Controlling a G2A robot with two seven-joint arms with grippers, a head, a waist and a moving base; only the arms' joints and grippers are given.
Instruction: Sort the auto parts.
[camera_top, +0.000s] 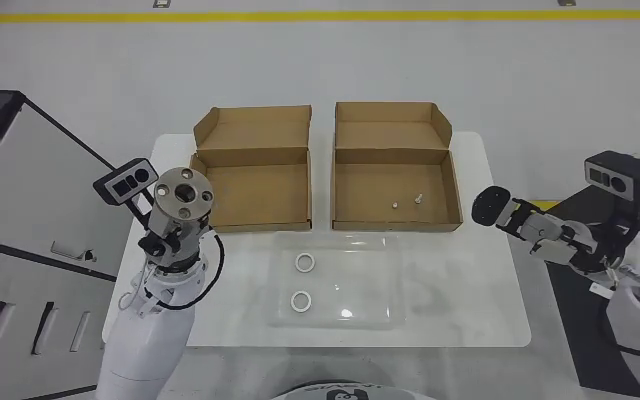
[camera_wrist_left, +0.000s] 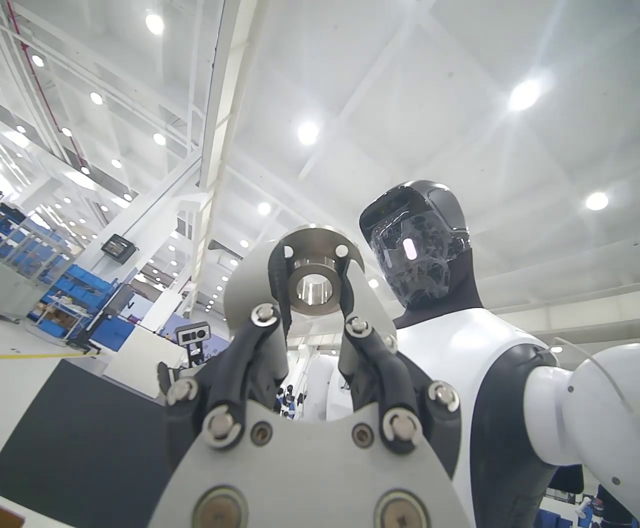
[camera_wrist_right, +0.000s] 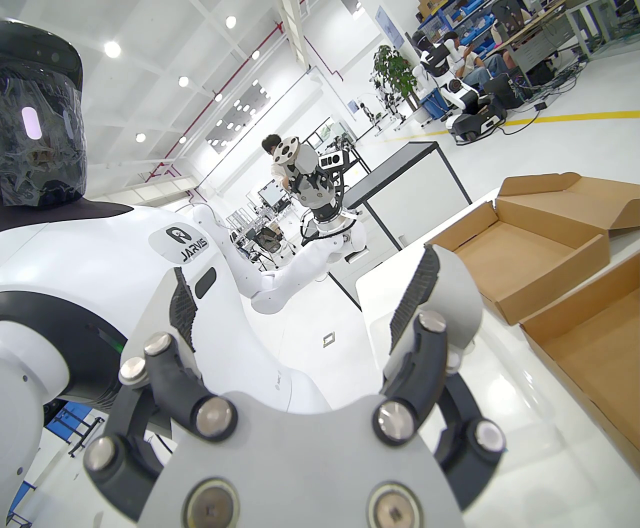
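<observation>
- My left claw (camera_wrist_left: 311, 289) is closed on a metal flange (camera_wrist_left: 314, 239), one finger on each side of its hub.
- On the top view the flange (camera_top: 186, 193) faces up at the camera, its round disc with bolt holes plain to see. It sits over the left part of the table (camera_top: 470, 300), just left of the left box (camera_top: 255, 195).
- My right wrist view shows that flange (camera_wrist_right: 289, 150) held well above the tabletop, with the left arm pointing upward.
- My right claw (camera_wrist_right: 305, 295) is spread wide and grips nothing. It sits at the table's right edge, near the right box (camera_top: 370, 190).
- Both cardboard boxes stand side by side at the far part of the table, lids folded back.
- I see nothing lying in the left box.
- In the right box lie two small metal parts, one (camera_top: 395, 203) near the other (camera_top: 418, 198), toward its near right corner. They are too small for me to name.
- A clear tray (camera_top: 350, 285) lies in front of the boxes, nearer me.
- Two white rings rest in the tray's left half, one (camera_top: 304, 262) farther from me and one (camera_top: 301, 300) closer, set apart.
</observation>
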